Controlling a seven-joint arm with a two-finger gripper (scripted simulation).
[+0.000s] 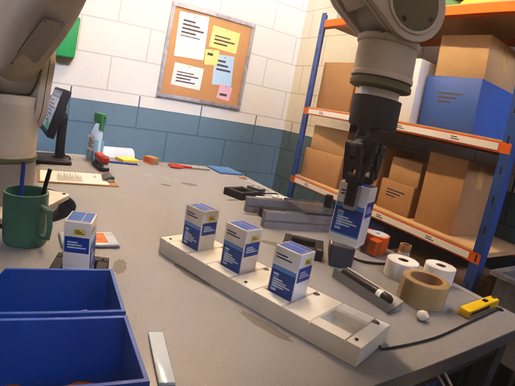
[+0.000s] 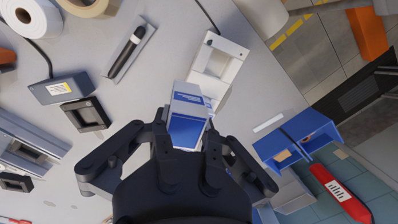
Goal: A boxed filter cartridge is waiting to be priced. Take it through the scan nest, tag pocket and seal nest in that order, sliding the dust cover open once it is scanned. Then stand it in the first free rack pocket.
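Note:
The white rack (image 1: 274, 282) holds three boxed cartridges (image 1: 241, 246) upright in its pockets, and one open pocket (image 1: 347, 320) (image 2: 217, 61) shows at its near end. I grip a white and blue boxed filter cartridge (image 1: 352, 216) (image 2: 187, 123) in my gripper (image 1: 353, 195) (image 2: 185, 134), high above the bench. The box hangs clear of the black nest (image 1: 305, 245) (image 2: 85, 114) and the grey scanner block (image 1: 341, 254) (image 2: 61, 88). The dust cover rails (image 1: 291, 212) lie behind it. Another boxed cartridge (image 1: 79, 245) stands on a dark nest far left.
The orange and blue shelving (image 1: 416, 137) with cardboard boxes rises right behind my arm. Two blue bins (image 1: 62, 324) sit at the near left. Label rolls (image 1: 416, 266), a tape roll (image 1: 423, 288), a marker tray (image 1: 366, 288) and a cable lie right of the rack.

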